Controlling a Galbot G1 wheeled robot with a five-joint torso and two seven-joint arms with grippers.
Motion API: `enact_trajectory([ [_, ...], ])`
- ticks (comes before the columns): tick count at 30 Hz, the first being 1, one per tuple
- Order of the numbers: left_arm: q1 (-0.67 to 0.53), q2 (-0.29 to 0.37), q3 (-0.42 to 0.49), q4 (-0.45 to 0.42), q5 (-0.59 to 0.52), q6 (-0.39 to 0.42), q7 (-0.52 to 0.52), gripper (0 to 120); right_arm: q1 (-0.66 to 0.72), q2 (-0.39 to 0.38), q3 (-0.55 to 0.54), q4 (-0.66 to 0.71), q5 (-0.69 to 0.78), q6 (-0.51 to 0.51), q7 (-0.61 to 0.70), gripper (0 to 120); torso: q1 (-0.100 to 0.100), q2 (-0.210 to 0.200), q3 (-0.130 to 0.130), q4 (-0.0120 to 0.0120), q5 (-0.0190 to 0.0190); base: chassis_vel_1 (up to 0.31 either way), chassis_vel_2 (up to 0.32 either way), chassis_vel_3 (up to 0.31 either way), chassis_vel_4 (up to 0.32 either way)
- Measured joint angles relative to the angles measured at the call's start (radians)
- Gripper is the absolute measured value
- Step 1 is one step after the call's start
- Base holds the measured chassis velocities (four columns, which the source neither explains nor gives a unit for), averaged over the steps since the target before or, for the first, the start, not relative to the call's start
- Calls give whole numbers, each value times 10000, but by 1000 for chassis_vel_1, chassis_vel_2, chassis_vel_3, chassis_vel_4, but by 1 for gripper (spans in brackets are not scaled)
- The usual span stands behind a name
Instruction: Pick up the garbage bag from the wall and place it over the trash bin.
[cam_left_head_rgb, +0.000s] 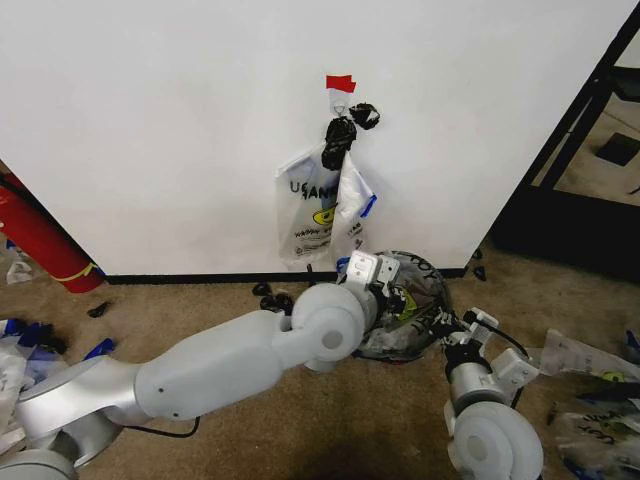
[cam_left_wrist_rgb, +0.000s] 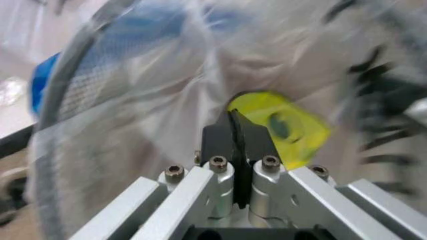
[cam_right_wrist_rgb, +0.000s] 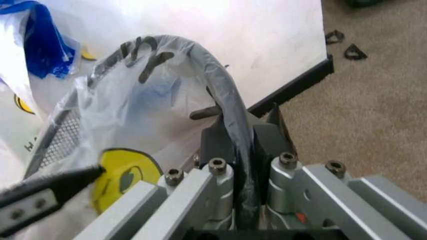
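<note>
A: Start close in. What is the left gripper (cam_left_wrist_rgb: 235, 131) doing?

B: In its wrist view the black fingers (cam_left_wrist_rgb: 217, 137) are pressed together with almost no gap, right against the bag (cam_left_wrist_rgb: 160, 85). I can't tell if a fold of film is pinched between them. The plastic there is smeared, so only a yellow smiley mark and a blue patch come through.

A: And the right gripper (cam_right_wrist_rgb: 241, 131)?

B: Clamped on the rim of the bin (cam_right_wrist_rgb: 223, 107), with the bag's film (cam_right_wrist_rgb: 143, 107) draped over that rim and caught between the fingers. Through the film you can see the bin's mesh side. The other arm's dark finger pokes in at the smiley.

A: From the head camera?

B: The left arm's elbow covers much of the bin (cam_left_head_rgb: 432, 292), which sits on the carpet at the foot of the wall (cam_left_head_rgb: 150, 120), touching the black baseboard. The bag over it (cam_left_head_rgb: 420, 285) shows a few black letters, partly readable as "OY". The left gripper (cam_left_head_rgb: 385, 287) is at the bin's far-left side, the right gripper (cam_left_head_rgb: 447, 328) at its near-right rim.

A: Farther back?

B: More bags (cam_left_head_rgb: 318, 205) hang from the hook (cam_left_head_rgb: 341, 98) below a red tape strip (cam_left_head_rgb: 340, 82). Black print on them reads partly as "AN"; the rest is folded away. A black knotted clump (cam_left_head_rgb: 340, 140) covers their tops.

A: The edges?

B: A red cylinder (cam_left_head_rgb: 35, 240) is cut off at the left edge, and loose bags (cam_left_head_rgb: 590, 385) lie on the floor at the right.
</note>
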Motion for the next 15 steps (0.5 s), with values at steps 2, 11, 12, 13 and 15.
enact_trajectory([
  [2, -1, 5, 73, 70, 66, 58, -70, 0, -2, -1, -1, 11, -3, 5, -3, 1, 0, 0, 0, 0, 0, 0, 0, 0, 0],
  [11, -59, -89, 459, 507, 245, 215, -223, 0, 20, -37, -120, 52, -40, 9, -22, 1, 0, 0, 0, 0, 0, 0, 0, 0, 0],
  [12, -80, -127, 522, 582, 245, 226, -223, 0, 19, -42, -136, 58, -47, 8, -26, 1, 0, 0, 0, 0, 0, 0, 0, 0, 0],
  [13, -101, -161, 577, 652, 245, 238, -222, 0, 13, -46, -154, 62, -61, 9, -29, 1, 0, 0, 0, 0, -1, 0, 0, 0, 0],
  [15, -154, -267, 703, 888, 245, 266, -220, 0, -5, -46, -197, 70, -103, 9, -36, 1, 0, 0, 0, -1, 0, 0, 0, 0, 0],
])
